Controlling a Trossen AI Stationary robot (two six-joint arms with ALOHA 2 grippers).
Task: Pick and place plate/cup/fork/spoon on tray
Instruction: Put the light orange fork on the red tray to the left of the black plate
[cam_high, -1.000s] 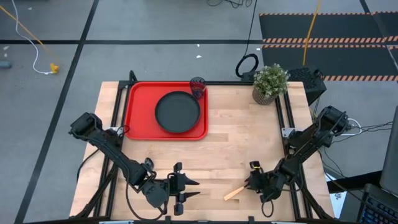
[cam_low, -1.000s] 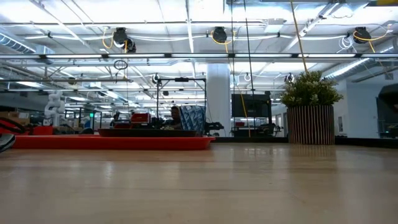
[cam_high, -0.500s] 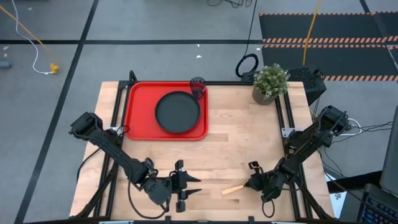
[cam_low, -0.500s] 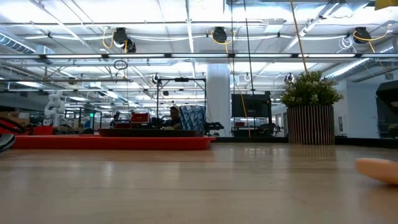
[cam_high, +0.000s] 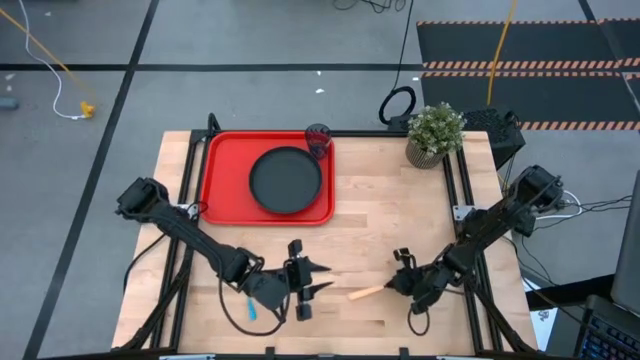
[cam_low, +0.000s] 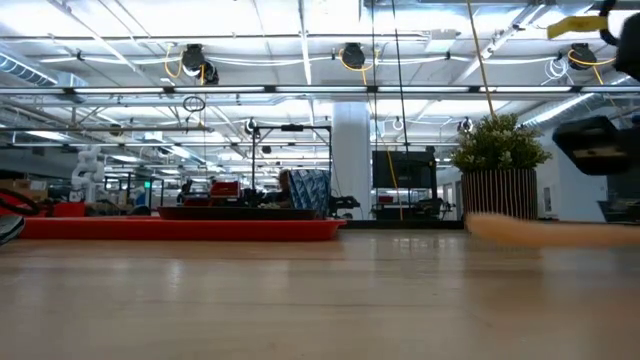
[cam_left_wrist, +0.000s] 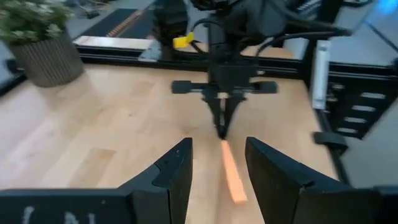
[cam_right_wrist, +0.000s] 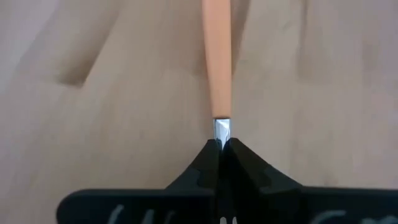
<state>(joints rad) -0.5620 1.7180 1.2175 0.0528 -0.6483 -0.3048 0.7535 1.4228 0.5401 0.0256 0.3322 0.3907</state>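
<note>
High view: my right pincer (cam_high: 392, 285) sits low over the table (cam_high: 400, 215), well away from the red tray (cam_high: 222, 165), toward the near edge and the plant's side. It is clamped tight on the metal end of the fork (cam_high: 364, 292), whose orange-tan handle sticks out toward my left pincer (cam_high: 318, 280). My right wrist view shows the two dark fingers (cam_right_wrist: 210, 163) pressed together with a sliver of silver metal between them and the handle running straight away over the wood. My left pincer waits near the tray's near side, farther toward the table's front edge, its fingers partly open and gripping nothing; in its own wrist view the fork's handle lies between and beyond its open fingers (cam_left_wrist: 175, 171), with my right pincer facing it. The spoon (cam_high: 249, 306), blue-handled, lies beside my left arm, farther from the tray than that pincer. The black plate (cam_high: 286, 180) rests inside the tray, and the cup (cam_high: 318, 139) stands upright in the tray's far corner nearest the potted plant (cam_high: 433, 133).
</note>
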